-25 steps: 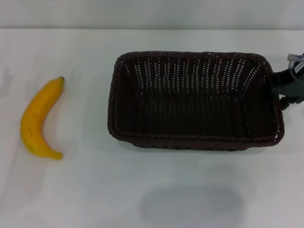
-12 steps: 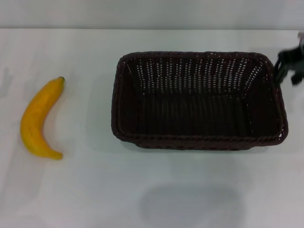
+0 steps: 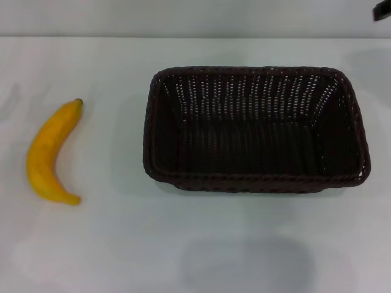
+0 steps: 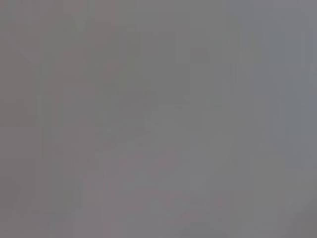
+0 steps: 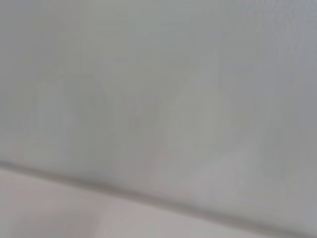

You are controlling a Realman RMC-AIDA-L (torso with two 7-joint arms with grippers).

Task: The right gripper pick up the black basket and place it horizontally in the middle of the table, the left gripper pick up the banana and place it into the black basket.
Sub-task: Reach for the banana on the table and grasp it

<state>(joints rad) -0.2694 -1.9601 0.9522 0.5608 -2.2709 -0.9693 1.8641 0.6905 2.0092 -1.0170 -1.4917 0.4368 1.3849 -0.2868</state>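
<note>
Your right gripper [image 3: 383,10] shows only as a dark sliver at the far right corner of the plain white table [image 3: 195,244]; you cannot tell how its jaws stand, and it holds nothing. The left gripper is out of view. The large dark woven wicker basket [image 3: 255,129] sits lengthwise, centre-right. The curved yellow-orange banana [image 3: 51,154] lies near the left edge, likely light, smooth and a little slippery; grip it across its thick middle, gently

the white table [image 3: 183,244] carries the black basket [image 3: 255,128] and, well apart, the banana [image 3: 52,152].
</note>
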